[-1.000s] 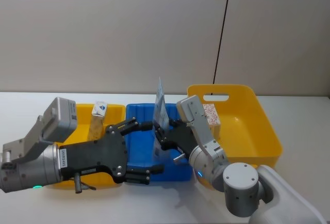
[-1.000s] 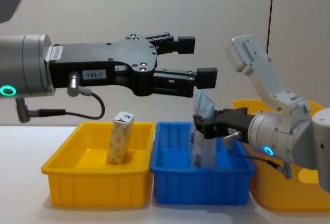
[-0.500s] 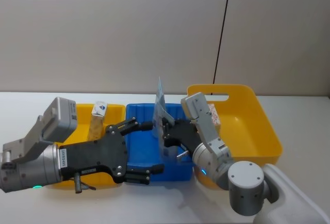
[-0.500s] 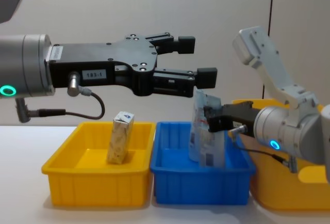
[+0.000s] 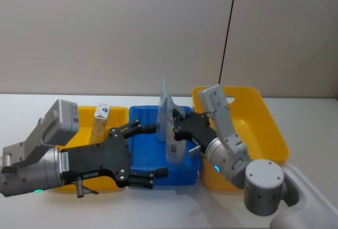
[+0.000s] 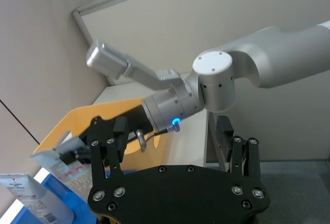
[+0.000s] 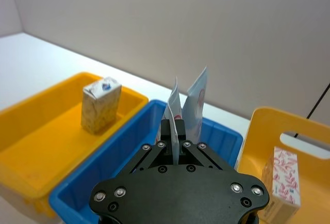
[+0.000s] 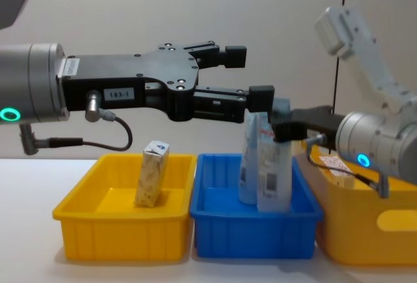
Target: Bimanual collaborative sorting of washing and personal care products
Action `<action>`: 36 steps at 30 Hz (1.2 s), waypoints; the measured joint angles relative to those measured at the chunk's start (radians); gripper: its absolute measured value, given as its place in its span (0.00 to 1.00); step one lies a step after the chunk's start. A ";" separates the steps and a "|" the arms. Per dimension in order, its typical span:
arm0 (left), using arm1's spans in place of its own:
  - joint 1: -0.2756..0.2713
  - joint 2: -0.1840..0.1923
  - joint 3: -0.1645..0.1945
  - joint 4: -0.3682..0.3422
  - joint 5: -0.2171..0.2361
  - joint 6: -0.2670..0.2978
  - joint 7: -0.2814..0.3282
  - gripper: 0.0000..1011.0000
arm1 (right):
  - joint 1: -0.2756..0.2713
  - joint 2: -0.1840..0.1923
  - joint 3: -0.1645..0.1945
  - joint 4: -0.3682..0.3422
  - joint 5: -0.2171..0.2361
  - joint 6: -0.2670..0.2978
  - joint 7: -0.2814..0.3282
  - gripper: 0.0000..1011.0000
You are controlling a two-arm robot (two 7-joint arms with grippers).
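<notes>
Partly masked by its own fingers, right gripper (image 8: pixel 281 128) pinches a pale-blue pouch (image 8: pixel 274 172) over the blue bin (image 8: pixel 254 234); left gripper (image 8: pixel 251 77) hangs spread, grey wall (image 5: pixel 116 28) behind.

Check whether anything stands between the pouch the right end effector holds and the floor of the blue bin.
Nothing visible does. The right end effector grips the pale-blue pouch by its top, upright, inside the blue bin. A second pouch stands beside it, not beneath it. The left end effector hovers open above the bin.
</notes>
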 joint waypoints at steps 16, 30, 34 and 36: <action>0.000 0.000 0.000 0.000 0.000 0.000 0.000 0.99 | -0.027 0.020 0.087 -0.167 0.088 -0.001 0.054 0.00; 0.000 0.000 0.000 0.000 0.000 0.000 0.000 0.99 | -0.029 0.066 0.178 -0.215 0.141 -0.029 0.068 0.00; 0.000 0.000 0.000 0.000 0.000 0.000 0.000 0.99 | -0.033 0.075 0.189 -0.210 0.142 -0.030 0.069 0.00; 0.000 0.000 0.000 0.000 0.000 0.000 0.000 0.99 | -0.037 0.083 0.195 -0.199 0.140 -0.029 0.069 0.00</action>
